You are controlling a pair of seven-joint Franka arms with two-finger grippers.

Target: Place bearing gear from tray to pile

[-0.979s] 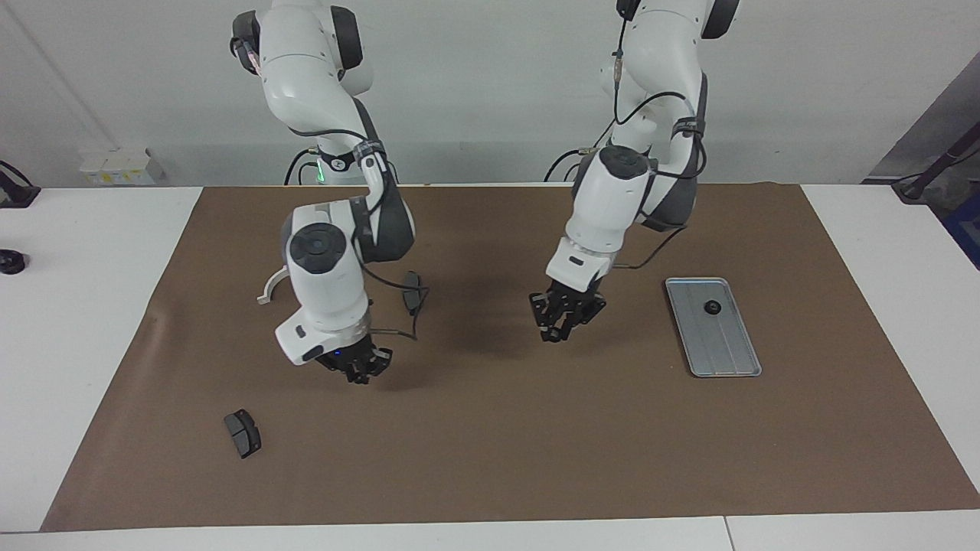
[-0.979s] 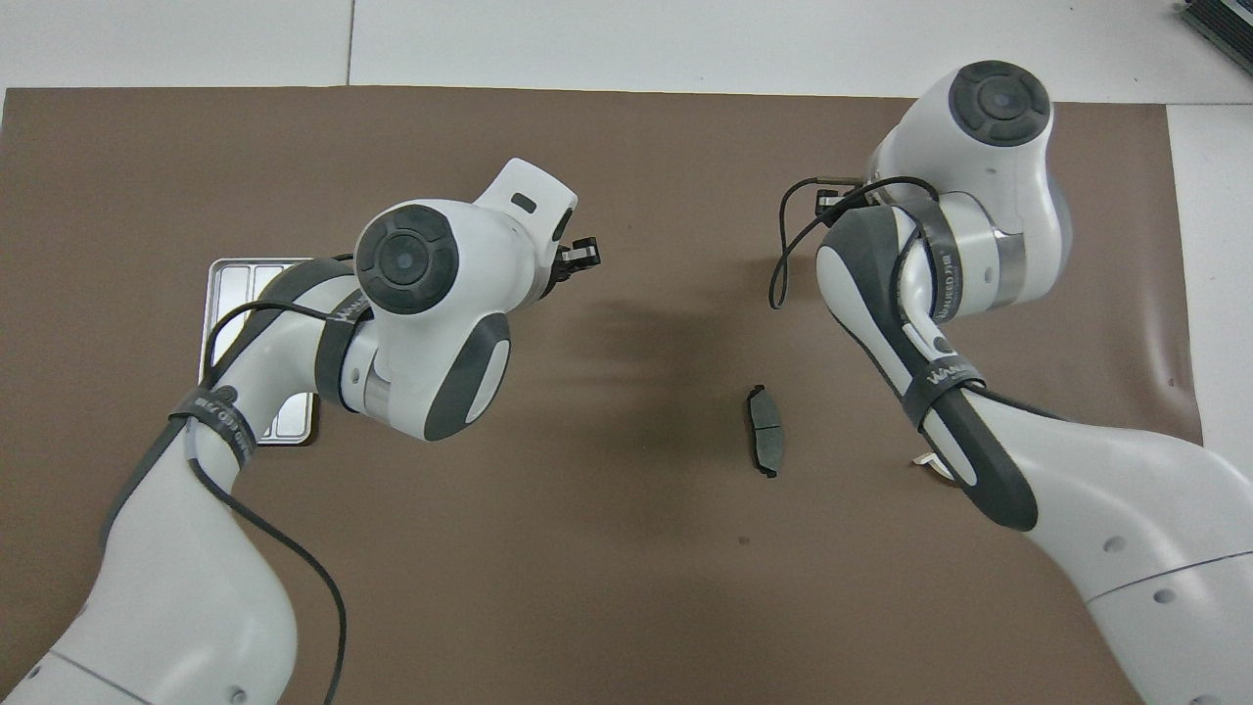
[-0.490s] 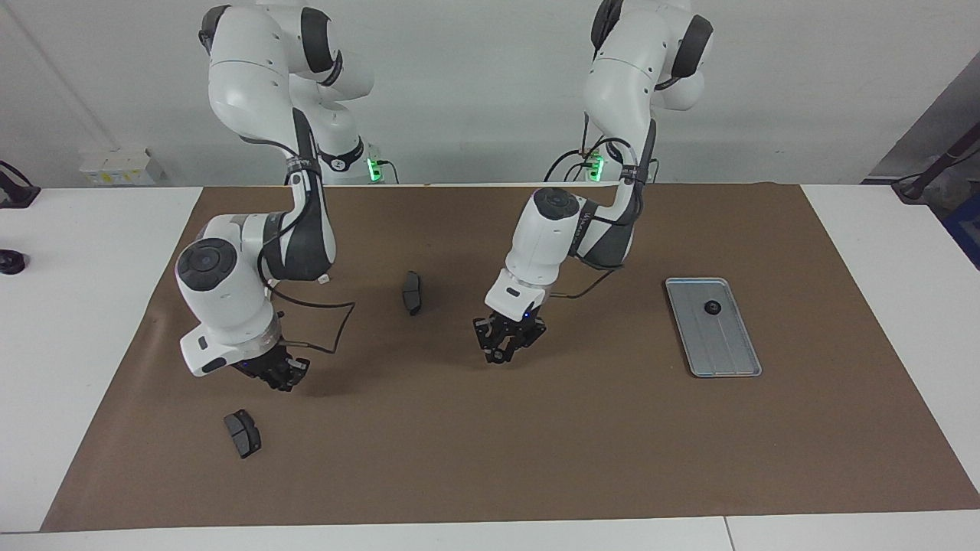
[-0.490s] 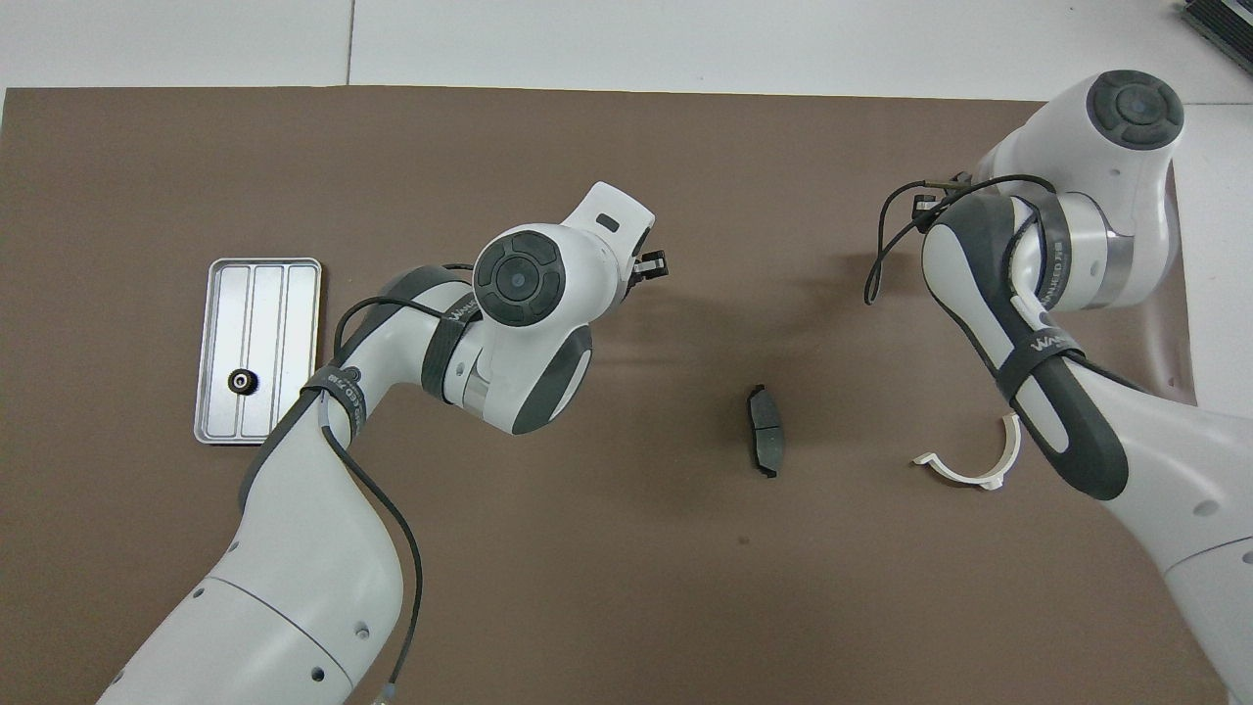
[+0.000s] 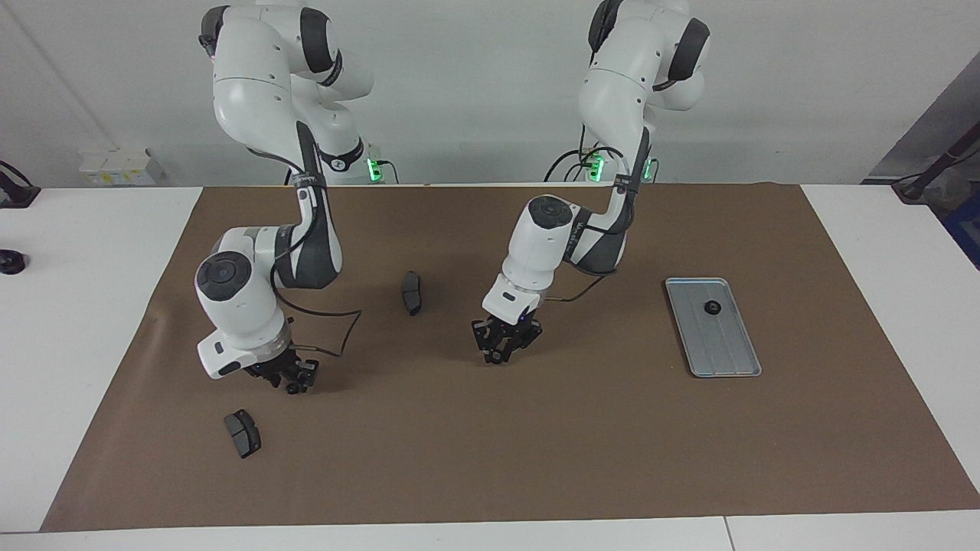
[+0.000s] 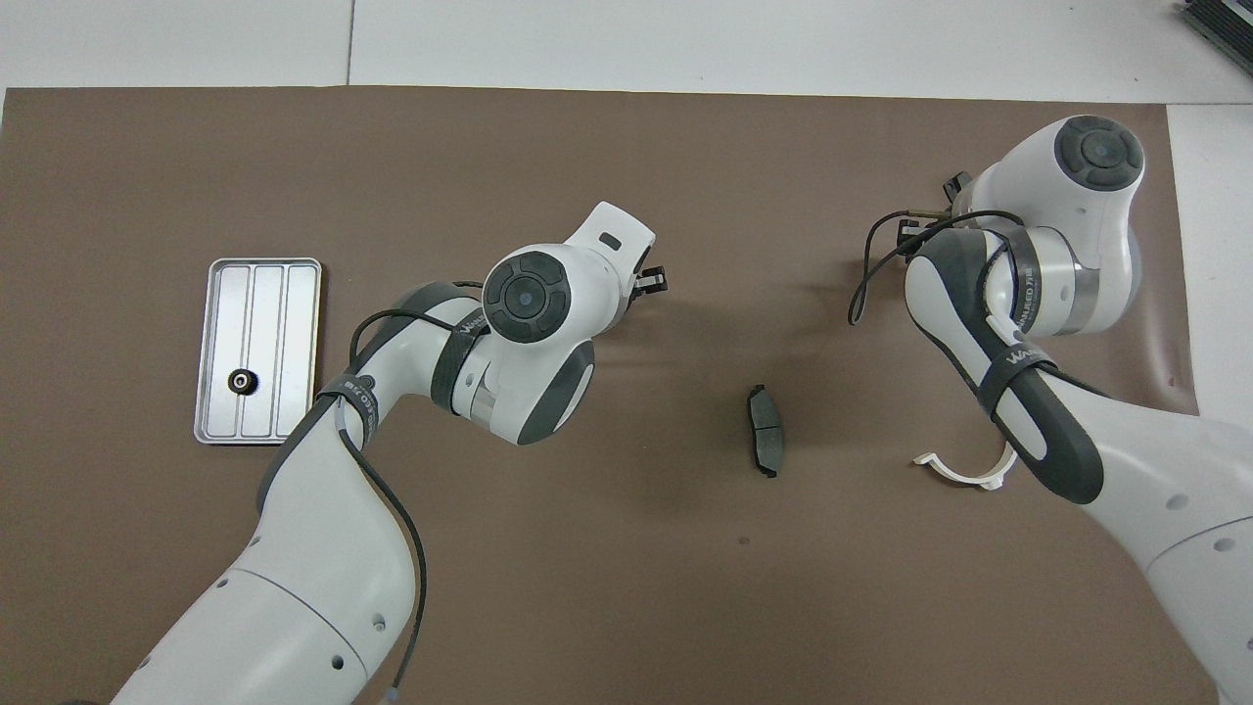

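Note:
The small dark bearing gear (image 5: 712, 308) (image 6: 238, 382) lies in the ribbed silver tray (image 5: 723, 356) (image 6: 284, 323) at the left arm's end of the mat. The pile is a loose scatter: one dark brake pad (image 5: 411, 291) (image 6: 765, 431) mid-mat, a second brake pad (image 5: 243, 433) farther from the robots, and a white half-ring bracket (image 6: 969, 472) that my right arm hides in the facing view. My left gripper (image 5: 496, 353) (image 6: 654, 281) hangs low over bare mat between the tray and the mid-mat pad, fingertips partly open, holding nothing. My right gripper (image 5: 293, 380) hangs low over the mat close to the second pad.
A brown mat (image 5: 536, 459) covers most of the white table (image 5: 76, 306). A small black knob (image 5: 11, 262) and a white box (image 5: 119, 164) sit off the mat at the right arm's end. Cables loop from both wrists.
My left arm swung from beside the tray to mid-mat, uncovering the tray in the overhead view. My right arm swung toward its own end of the table, uncovering the bracket, then edged back slightly.

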